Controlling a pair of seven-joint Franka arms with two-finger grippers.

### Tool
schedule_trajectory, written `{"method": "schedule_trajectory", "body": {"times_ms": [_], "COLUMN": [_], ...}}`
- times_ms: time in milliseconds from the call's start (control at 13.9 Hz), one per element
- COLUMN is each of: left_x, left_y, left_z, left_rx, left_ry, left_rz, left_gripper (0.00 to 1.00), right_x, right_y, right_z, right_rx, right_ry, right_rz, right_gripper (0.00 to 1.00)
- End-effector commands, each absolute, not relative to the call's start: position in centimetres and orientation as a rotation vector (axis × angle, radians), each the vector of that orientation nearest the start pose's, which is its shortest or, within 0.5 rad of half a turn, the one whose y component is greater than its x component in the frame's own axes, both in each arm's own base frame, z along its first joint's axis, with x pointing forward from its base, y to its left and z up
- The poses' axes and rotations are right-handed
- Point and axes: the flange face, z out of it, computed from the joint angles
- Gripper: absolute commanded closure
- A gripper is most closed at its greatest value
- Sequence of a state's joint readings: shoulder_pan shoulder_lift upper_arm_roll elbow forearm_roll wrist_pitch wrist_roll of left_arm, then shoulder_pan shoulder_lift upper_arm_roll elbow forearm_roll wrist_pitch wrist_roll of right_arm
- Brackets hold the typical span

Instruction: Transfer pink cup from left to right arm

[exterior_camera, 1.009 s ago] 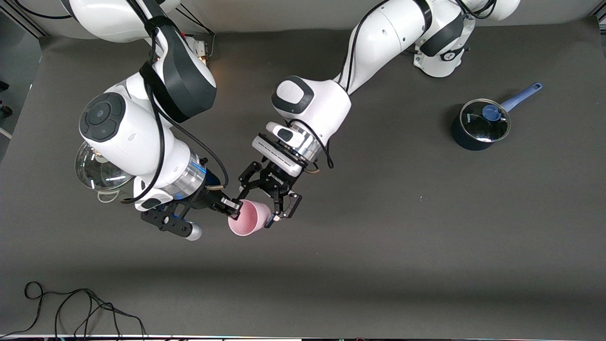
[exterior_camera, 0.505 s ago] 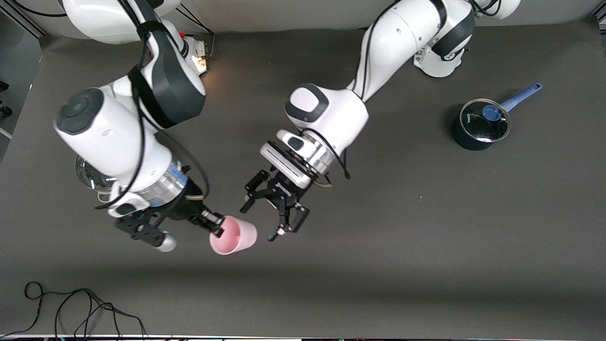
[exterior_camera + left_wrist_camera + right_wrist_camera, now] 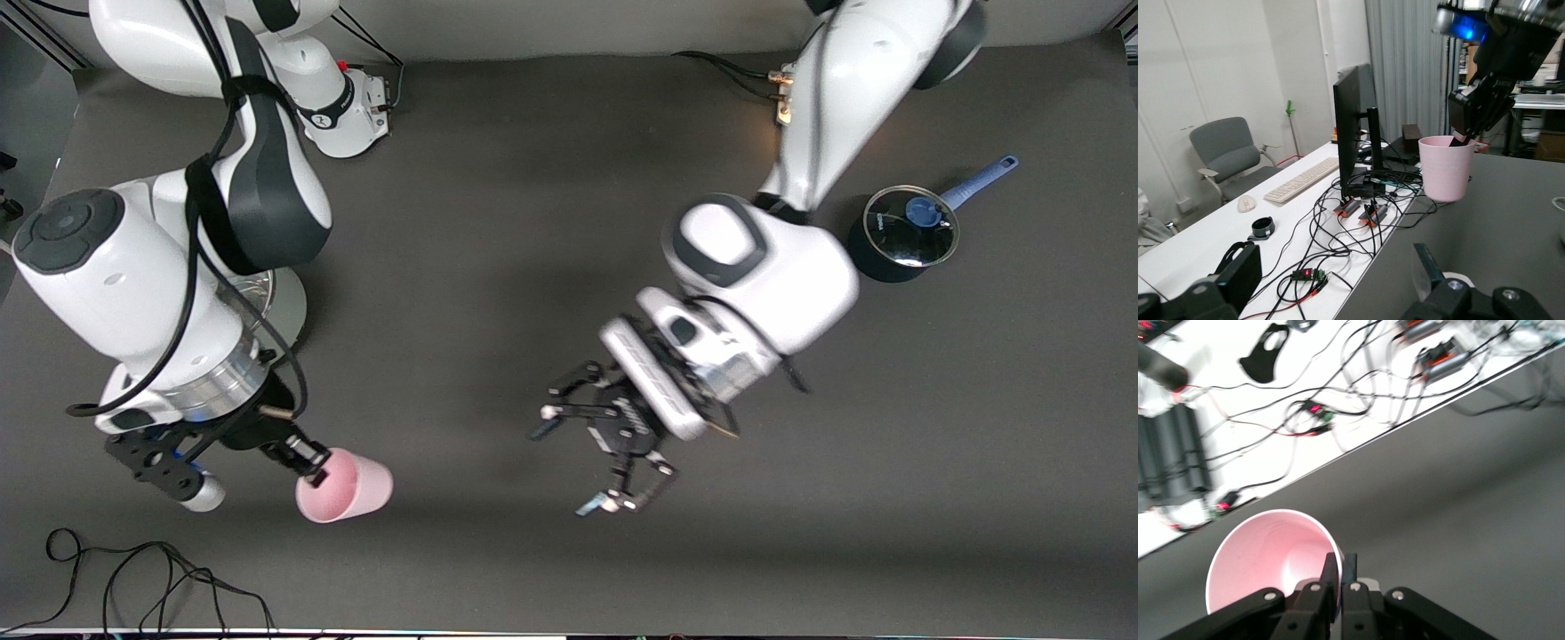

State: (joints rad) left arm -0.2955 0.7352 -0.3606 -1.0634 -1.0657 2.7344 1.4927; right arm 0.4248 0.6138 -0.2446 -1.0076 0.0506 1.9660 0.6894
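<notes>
The pink cup (image 3: pixel 345 487) hangs tilted in the air over the table's front part, toward the right arm's end. My right gripper (image 3: pixel 311 467) is shut on its rim, one finger inside and one outside, as the right wrist view shows at the fingers (image 3: pixel 1332 570) on the cup (image 3: pixel 1265 560). My left gripper (image 3: pixel 573 464) is open and empty over the middle of the table, apart from the cup. The left wrist view shows the cup (image 3: pixel 1445 168) held by the right gripper (image 3: pixel 1466 130), with my left gripper (image 3: pixel 1331 283) spread wide.
A dark saucepan (image 3: pixel 900 236) with a glass lid and blue handle stands at the left arm's end. A glass-lidded pot (image 3: pixel 277 304) sits under the right arm. A black cable (image 3: pixel 133 578) lies at the table's front edge.
The left gripper stayed open and moved away from the cup toward the left arm's end. The right gripper carried the cup toward its own end and lower in the front view.
</notes>
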Motion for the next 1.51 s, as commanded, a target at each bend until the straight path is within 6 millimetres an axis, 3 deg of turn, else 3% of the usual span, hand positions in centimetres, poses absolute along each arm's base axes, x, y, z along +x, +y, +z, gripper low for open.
{"method": "schedule_trajectory", "body": {"times_ms": [0, 216, 433, 577, 649, 793, 1009, 1154, 1226, 1442], "left_x": [72.0, 72.9, 71.6, 70.3, 69.8, 68.4, 67.3, 66.7, 66.5, 65.7], "left_y": [-28.8, -19.4, -13.8, -10.8, -10.1, -9.4, -6.1, -5.0, -4.4, -3.5], "left_z": [53.2, 55.6, 57.9, 58.8, 59.2, 60.2, 60.9, 61.1, 61.1, 61.3], "left_rx": [1.786, 1.814, 1.853, 1.979, 2.035, 2.170, 2.368, 2.491, 2.569, 2.788], "left_ry": [-1.183, -1.272, -1.303, -1.301, -1.272, -1.210, -1.037, -0.912, -0.807, -0.527], "left_rz": [1.294, 1.043, 0.799, 0.653, 0.595, 0.447, 0.301, 0.212, 0.163, 0.053], "left_gripper": [0.00, 0.00, 0.00, 0.00, 0.00, 0.00, 0.00, 0.00, 0.00, 0.00], "right_x": [73.3, 72.9, 71.7, 70.1, 69.5, 69.2, 70.2, 70.4, 70.8, 71.3], "right_y": [15.2, 7.0, -0.2, -5.1, -6.4, -7.2, -6.8, -6.6, -5.5, -5.1], "right_z": [52.1, 51.2, 51.2, 51.6, 51.7, 49.9, 46.7, 42.6, 40.1, 36.0], "right_rx": [-3.118, -3.231, -3.223, -3.147, -3.123, -3.121, -3.119, -3.127, -3.131, -3.118], "right_ry": [0.506, 0.223, -0.008, -0.124, -0.157, -0.130, -0.104, -0.098, -0.091, -0.036], "right_rz": [-0.457, -0.212, -0.097, -0.094, -0.141, -0.259, -0.393, -0.467, -0.498, -0.466], "right_gripper": [1.00, 1.00, 1.00, 1.00, 1.00, 1.00, 1.00, 1.00, 1.00, 1.00]}}
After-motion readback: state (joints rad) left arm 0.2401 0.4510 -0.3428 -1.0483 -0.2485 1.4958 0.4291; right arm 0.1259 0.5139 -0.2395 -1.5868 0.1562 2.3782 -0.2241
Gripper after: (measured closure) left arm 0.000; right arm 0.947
